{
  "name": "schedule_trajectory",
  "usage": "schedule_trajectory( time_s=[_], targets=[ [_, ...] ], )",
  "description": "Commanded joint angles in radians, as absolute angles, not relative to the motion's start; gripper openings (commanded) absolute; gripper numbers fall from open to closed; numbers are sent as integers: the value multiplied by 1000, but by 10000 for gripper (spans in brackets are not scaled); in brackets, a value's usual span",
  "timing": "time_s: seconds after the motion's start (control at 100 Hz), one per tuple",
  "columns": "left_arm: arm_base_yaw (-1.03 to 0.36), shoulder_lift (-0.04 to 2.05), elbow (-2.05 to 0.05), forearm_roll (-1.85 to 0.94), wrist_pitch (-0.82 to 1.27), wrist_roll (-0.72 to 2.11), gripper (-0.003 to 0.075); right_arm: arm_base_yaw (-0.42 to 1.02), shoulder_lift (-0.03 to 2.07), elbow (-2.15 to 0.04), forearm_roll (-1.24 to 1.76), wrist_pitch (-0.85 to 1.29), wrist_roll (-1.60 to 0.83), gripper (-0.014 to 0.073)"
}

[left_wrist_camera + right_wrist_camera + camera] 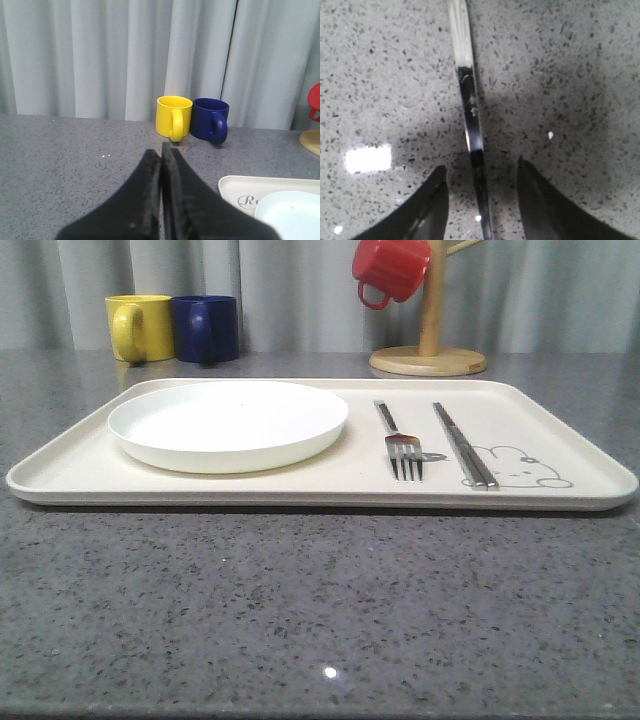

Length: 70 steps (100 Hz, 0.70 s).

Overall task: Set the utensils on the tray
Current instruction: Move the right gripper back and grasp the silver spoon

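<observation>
**Observer:** What's on the tray (300, 485) so far?

**Me:** The fork (402, 447) and the chopsticks (466, 447) both lie on its right half, side by side but apart, running front to back. The white plate (228, 424) takes up the left half, so I read the right side as the cutlery zone.

**Observer:** And the spoon?

**Me:** I'd say that's the slim shiny handle (469, 107) under my right wrist camera. It lies flat on the speckled desk (560, 65), and I can't see its bowl from here, so I'm judging it to be the spoon by elimination.

**Observer:** Is the right hand on it?

**Me:** Not yet. My right hand (481, 192) is released, its two fingers straddling the handle with desk visible on either side. I've lined it up that way so closing pinches the narrow stem across its width.

**Observer:** Left hand?

**Me:** The left hand (162, 170) is clenched on nothing, fingers pressed together, looking over the desk towards the yellow mug (173, 116) and blue mug (210, 119), with the tray corner just beside it. I judge it's parked clear of the work.

**Observer:** Risk?

**Me:** A flat, slick handle could slide when squeezed.
</observation>
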<state>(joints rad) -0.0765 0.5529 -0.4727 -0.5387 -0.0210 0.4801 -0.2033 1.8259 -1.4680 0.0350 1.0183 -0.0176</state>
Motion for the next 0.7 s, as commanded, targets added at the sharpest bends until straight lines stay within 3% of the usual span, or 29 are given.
schedule_trajectory(
  time_s=[0.0, 0.12, 0.19, 0.41, 0.69],
  targets=[
    [-87, 556, -500, -547, -92, 479, -18, -210, 1793, -1497, 43, 995, -27, 343],
    [-87, 556, -498, -547, -92, 479, -18, -210, 1807, -1497, 43, 1001, -27, 328],
    [-87, 556, -498, -547, -92, 479, -18, -210, 1809, -1497, 43, 1001, -27, 272],
    [-87, 558, -498, -547, -92, 479, -18, -210, 1806, -1497, 44, 1009, -27, -32],
    [-87, 558, -498, -547, -92, 479, -18, -201, 1701, -1497, 62, 1051, 24, -46]
  ],
)
